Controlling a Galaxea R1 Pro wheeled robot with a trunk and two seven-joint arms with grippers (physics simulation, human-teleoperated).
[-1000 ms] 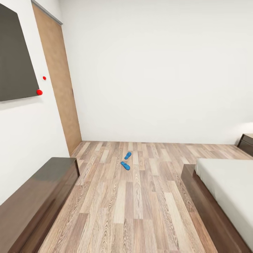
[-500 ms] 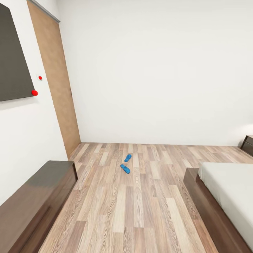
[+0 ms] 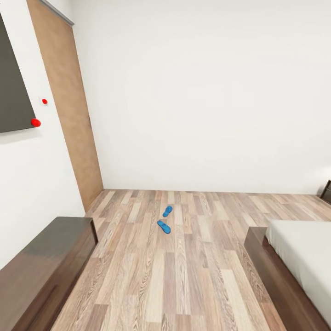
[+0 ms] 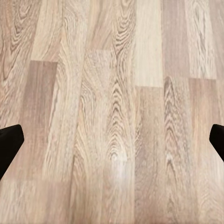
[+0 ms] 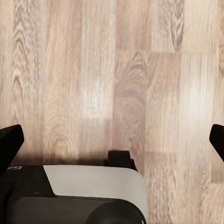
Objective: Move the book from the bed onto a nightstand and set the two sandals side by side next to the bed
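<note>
The two sandals, bright blue flip-flops, lie apart at an angle on the wood floor mid-room, one (image 3: 168, 211) just beyond the other (image 3: 163, 226). The bed (image 3: 301, 250), with an off-white mattress on a dark frame, runs along the right edge. A sliver of a dark nightstand (image 3: 327, 191) shows at the far right by the wall. The book is out of view. My left gripper (image 4: 112, 142) hangs open over bare floorboards, with one black fingertip at each side of its wrist view. In the same way, my right gripper (image 5: 112, 140) is open above the floor with nothing between its fingers.
A long low dark bench (image 3: 43, 264) stands against the left wall. Above it hangs a dark panel (image 3: 14, 92) with red dots beside it, and a brown door (image 3: 69, 115) follows. My own grey and black base (image 5: 88, 198) appears in the right wrist view. A wide strip of floor lies between bench and bed.
The whole head view has shifted: door and wall panel slid left, the bed's corner slid right and lower. That is the camera moving; the sandals lie as before.
</note>
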